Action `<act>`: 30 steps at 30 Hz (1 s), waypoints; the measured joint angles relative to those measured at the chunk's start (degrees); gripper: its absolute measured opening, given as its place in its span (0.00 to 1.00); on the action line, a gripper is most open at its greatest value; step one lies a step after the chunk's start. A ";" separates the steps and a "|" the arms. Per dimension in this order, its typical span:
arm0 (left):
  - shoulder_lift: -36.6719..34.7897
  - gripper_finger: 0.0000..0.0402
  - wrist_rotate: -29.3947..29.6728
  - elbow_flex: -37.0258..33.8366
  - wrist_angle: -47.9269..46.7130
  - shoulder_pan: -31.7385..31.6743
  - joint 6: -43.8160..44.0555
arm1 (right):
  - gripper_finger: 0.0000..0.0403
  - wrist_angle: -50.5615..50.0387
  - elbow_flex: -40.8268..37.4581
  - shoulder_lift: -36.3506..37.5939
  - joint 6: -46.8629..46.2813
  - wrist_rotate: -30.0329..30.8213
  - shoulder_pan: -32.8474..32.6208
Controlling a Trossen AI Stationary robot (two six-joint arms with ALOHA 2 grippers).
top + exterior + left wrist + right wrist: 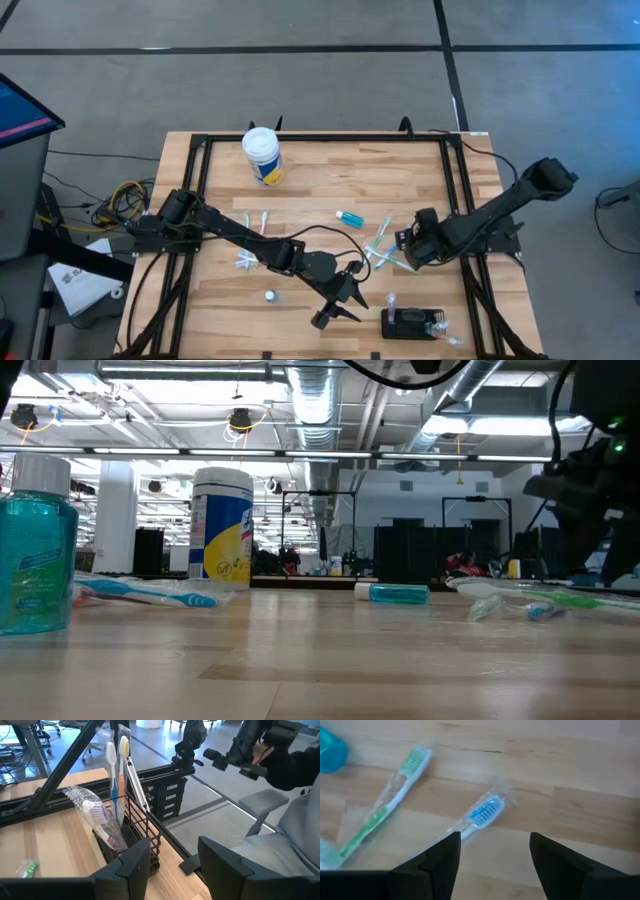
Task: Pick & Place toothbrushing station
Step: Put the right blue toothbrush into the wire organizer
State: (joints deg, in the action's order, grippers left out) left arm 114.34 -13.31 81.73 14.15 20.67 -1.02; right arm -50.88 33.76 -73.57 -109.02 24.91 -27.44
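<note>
While both grippers' jaws gape, ribbed black toothbrushing station [412, 323], glossy wrapped toothbrushes [481, 815].

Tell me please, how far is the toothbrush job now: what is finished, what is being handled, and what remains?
Partly done. The black holder at the table's near edge already has wrapped toothbrushes standing in it. Nothing is held: the left gripper is open facing the holder, and the right gripper hovers open over a blue-headed wrapped toothbrush. Left to do: that brush, the green one beside it, and others scattered mid-table.
</note>
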 joint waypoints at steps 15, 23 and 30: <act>0.00 0.40 -0.01 0.00 0.02 0.00 -0.11 | 0.56 12.20 0.23 -10.18 8.98 -2.80 5.45; 0.00 0.40 0.00 0.00 0.02 0.00 -0.15 | 0.54 11.63 1.10 -11.70 6.72 -3.12 6.60; 0.00 0.40 -0.01 0.00 0.02 0.00 -0.13 | 0.40 11.13 1.77 -11.85 6.54 -3.21 7.74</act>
State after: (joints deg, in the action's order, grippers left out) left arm 114.34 -13.32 81.73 14.17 20.67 -1.15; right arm -39.74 35.53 -85.42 -102.48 21.71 -19.70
